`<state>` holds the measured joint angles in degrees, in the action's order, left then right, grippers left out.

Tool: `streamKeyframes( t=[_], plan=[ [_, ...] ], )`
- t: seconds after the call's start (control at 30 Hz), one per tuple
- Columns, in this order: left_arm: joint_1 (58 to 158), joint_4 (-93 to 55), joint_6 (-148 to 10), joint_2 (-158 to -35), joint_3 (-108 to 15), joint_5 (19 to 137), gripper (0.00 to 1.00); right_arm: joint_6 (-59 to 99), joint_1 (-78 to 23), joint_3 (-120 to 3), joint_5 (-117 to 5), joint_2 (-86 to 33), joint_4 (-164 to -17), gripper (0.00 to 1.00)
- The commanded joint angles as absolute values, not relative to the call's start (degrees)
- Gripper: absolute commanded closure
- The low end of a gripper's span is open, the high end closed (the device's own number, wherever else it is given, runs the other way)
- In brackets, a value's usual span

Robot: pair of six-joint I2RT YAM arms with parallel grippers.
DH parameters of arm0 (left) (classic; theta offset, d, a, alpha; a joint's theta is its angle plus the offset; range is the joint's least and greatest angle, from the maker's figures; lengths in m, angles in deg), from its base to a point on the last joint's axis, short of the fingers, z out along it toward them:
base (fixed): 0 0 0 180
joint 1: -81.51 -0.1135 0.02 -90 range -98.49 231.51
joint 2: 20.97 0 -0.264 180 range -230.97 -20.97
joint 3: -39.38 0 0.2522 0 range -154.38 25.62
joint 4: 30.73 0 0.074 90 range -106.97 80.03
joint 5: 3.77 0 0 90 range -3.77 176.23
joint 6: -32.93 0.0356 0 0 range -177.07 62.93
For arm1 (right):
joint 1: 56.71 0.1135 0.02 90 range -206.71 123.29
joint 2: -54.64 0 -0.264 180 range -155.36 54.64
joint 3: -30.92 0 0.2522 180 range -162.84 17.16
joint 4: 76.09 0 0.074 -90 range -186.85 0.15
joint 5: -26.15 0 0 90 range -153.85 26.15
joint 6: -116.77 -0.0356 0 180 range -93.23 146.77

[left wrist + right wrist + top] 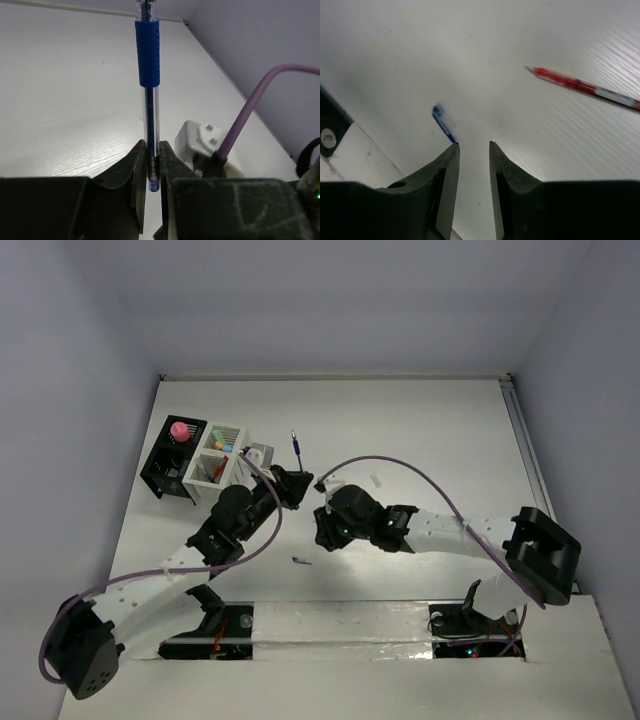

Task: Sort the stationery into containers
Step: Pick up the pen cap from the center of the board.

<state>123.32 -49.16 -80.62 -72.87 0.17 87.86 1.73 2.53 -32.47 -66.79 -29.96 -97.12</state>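
Pen with blue grip [148,55]: pinched at its lower end between the fingers of the left hand [152,152]. The clear barrel runs straight out from the hand over the white surface [60,100]. From above, this pen points away from the arm bases. It sits right of the white box [198,480] and apart from it.

White box, two compartments. Far one holds green and orange bits [222,444]. Near one holds something red [214,469] (too small to tell what). Black box [160,476] stands against its left side, with a pink-topped piece [180,429] upright in the far end.

Right hand [472,147]: fingers slightly parted, nothing between them, aimed down at the surface. A small blue piece [444,123] lies flat just ahead of one fingertip. Whether they touch, I cannot tell. Red pen [585,88] lies flat farther off, well apart from the blue piece. It is hidden in the top view.

From above, the right hand is near the middle of the surface, just right of the left hand. The two arms angle in toward each other, and the small blue piece lies between them on the side of the arm bases.
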Motion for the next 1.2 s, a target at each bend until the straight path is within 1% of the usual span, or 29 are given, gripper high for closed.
streamKeyframes(
  t=[0.0,0.03,0.07,0.1,0.17,0.23,0.37,0.6,0.87,0.9,1.0,1.1,1.13,1.17],
  plan=[
    [123.2,-47.9,-83.9,-67.2,-0.3,90.7,1.00,8.6,4.0,-31.7,-60.8,-33.3,-86.6,0.61],
    [123.2,-47.1,-84.5,-66.1,-0.5,90.8,1.00,10.0,4.0,-32.4,-59.9,-34.6,-86.9,0.56],
    [123.2,-46.3,-84.9,-63.5,-1.0,91.2,1.00,11.1,4.0,-34.3,-59.0,-36.8,-87.3,0.55],
    [123.2,-44.9,-85.3,-62.2,-1.3,91.2,1.00,13.7,4.0,-35.3,-57.6,-37.9,-88.3,0.50],
    [123.2,-43.3,-86.1,-58.7,-2.1,91.9,1.00,16.1,5.3,-37.9,-57.2,-40.0,-90.5,0.48],
    [123.2,-41.2,-86.5,-56.6,-2.7,92.3,1.00,19.2,6.0,-41.2,-57.5,-42.7,-93.4,0.44],
    [123.2,-38.7,-86.9,-53.6,-4.3,92.0,1.00,22.9,7.9,-45.7,-58.4,-46.6,-97.0,0.43],
    [123.2,-37.1,-86.6,-52.7,-5.0,92.2,1.00,27.8,10.6,-51.6,-59.5,-52.7,-104.1,0.44],
    [123.2,-36.9,-86.3,-51.7,-5.2,92.9,1.00,28.8,12.5,-53.2,-63.2,-56.2,-108.9,0.51],
    [123.2,-36.9,-86.3,-51.8,-5.1,92.9,1.00,29.0,13.2,-53.4,-65.2,-56.5,-109.5,0.52],
    [123.2,-36.8,-86.2,-51.6,-5.2,93.3,1.00,28.7,13.8,-53.9,-67.6,-58.6,-111.8,0.64],
    [123.2,-36.8,-85.9,-51.6,-5.1,93.9,1.00,27.6,13.8,-53.3,-69.3,-59.2,-112.6,0.83],
    [123.2,-36.8,-85.9,-51.6,-5.1,94.1,1.00,27.2,13.8,-52.5,-69.9,-59.1,-112.4,0.94],
    [123.2,-36.8,-85.9,-51.8,-5.1,94.1,1.00,26.9,13.8,-52.1,-70.5,-58.8,-112.3,0.97]
  ],
)
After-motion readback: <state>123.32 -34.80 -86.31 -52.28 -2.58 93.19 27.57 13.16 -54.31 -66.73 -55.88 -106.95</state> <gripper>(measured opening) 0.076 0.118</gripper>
